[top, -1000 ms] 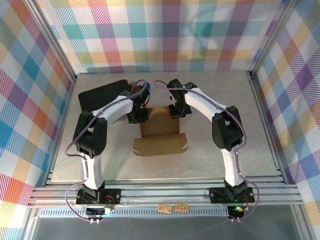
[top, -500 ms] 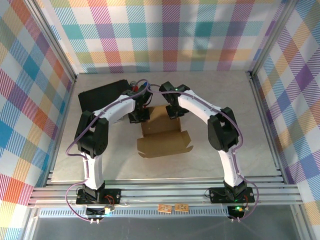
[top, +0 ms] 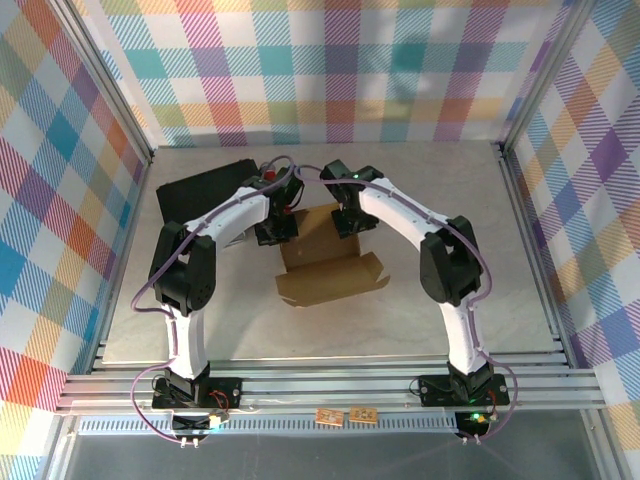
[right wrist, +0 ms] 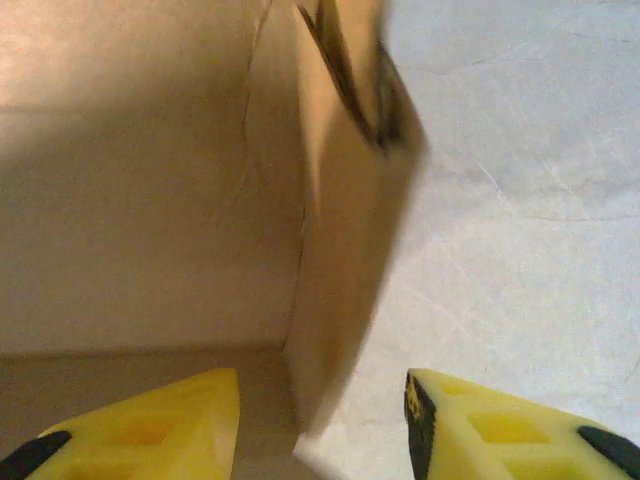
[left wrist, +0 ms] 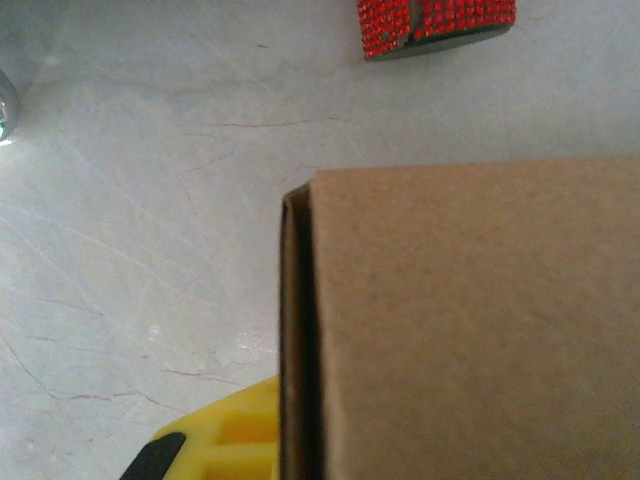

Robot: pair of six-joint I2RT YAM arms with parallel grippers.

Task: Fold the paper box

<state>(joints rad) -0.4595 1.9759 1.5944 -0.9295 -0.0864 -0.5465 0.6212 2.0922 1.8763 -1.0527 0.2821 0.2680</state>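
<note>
While the left claw [top: 273,232] pinches the paper box [top: 325,272], lying crosswise, right claw [right wrist: 318,425] gapes.

Brown paper box [top: 328,262] sits on a pale grey, faintly veined table [top: 520,300] with a black case [top: 200,190], framed by walls [top: 330,70] in a plaid of teal, orange, purple, yellow and white. The left arm [top: 225,222] and right arm [top: 410,210] are white with black joints and purple cables [top: 137,300]. The fingers [right wrist: 150,420] of the right gripper [right wrist: 320,440] are yellow with black tips, and a small studded object [left wrist: 435,22] is bright red.
</note>
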